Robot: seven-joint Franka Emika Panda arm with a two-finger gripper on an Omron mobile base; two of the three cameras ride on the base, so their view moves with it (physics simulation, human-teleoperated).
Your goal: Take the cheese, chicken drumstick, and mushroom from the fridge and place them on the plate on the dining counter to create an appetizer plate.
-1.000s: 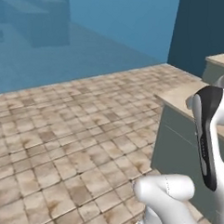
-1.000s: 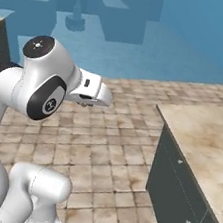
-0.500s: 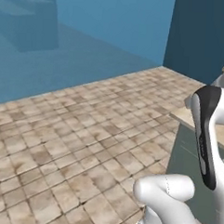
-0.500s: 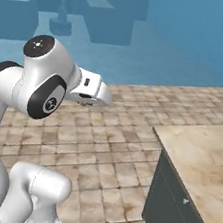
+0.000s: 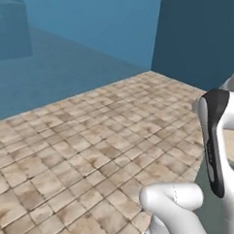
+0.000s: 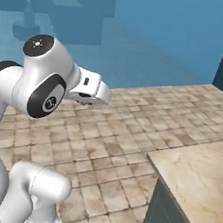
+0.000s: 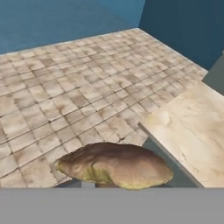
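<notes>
Tiled floor [image 7: 65,87] lies beneath the gripper [image 7: 114,183] clenched on the mushroom, which could slip short of the dining counter [image 7: 192,131] corner.

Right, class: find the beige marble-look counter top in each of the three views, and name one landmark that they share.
Left base view: the beige marble-look counter top is a sliver at the right edge, behind the white arm.
Right base view: lower right corner.
Hand view: right side, beside the brown mushroom.
Shared landmark: the dark blue wall meeting the tiled floor.
</notes>
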